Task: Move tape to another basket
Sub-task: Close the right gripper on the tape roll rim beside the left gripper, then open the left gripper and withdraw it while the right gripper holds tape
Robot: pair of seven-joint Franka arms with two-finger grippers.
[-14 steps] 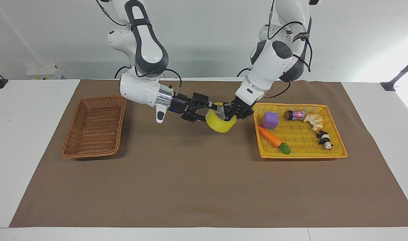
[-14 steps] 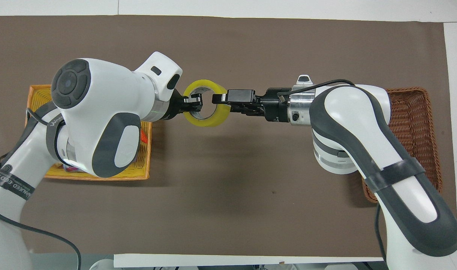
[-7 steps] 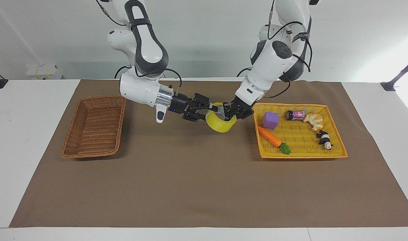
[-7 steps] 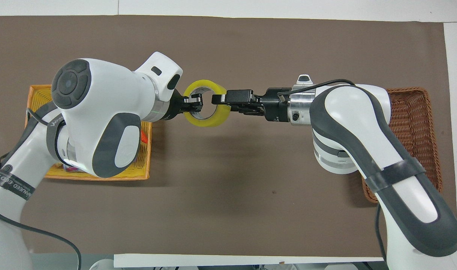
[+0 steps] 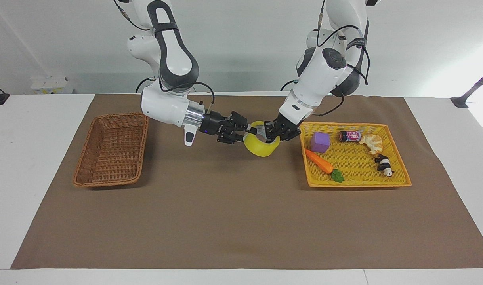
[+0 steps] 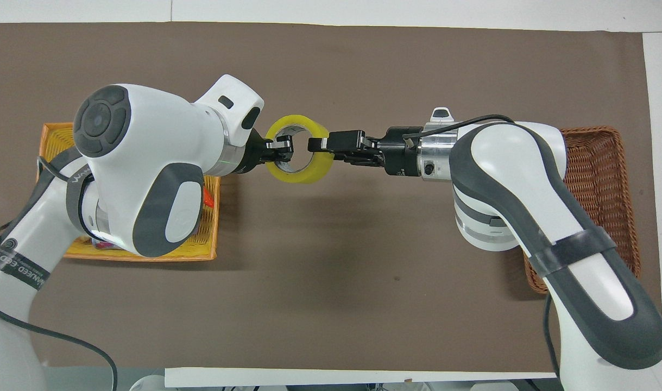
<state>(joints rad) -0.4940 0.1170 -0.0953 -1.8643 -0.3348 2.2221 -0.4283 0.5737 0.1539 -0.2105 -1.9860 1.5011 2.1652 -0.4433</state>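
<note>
The tape (image 5: 260,149), a yellow roll with a pale core, hangs tilted in the air over the brown mat between the two baskets; it also shows in the overhead view (image 6: 300,177). My left gripper (image 5: 270,136) (image 6: 281,149) is shut on its rim at the yellow basket's end. My right gripper (image 5: 252,132) (image 6: 317,145) is closed on the other side of the ring, one finger inside the hole. The brown wicker basket (image 5: 110,150) (image 6: 597,163) holds nothing and lies at the right arm's end of the table.
The yellow basket (image 5: 356,184) (image 6: 146,255) at the left arm's end holds a purple cube (image 5: 319,142), a carrot (image 5: 319,162), a small can (image 5: 350,136), a pastry (image 5: 371,143) and a panda toy (image 5: 384,165). A brown mat (image 5: 225,221) covers the table.
My right gripper's fingers have drawn a little closer together on the tape's wall. The tape and my left gripper have barely moved.
</note>
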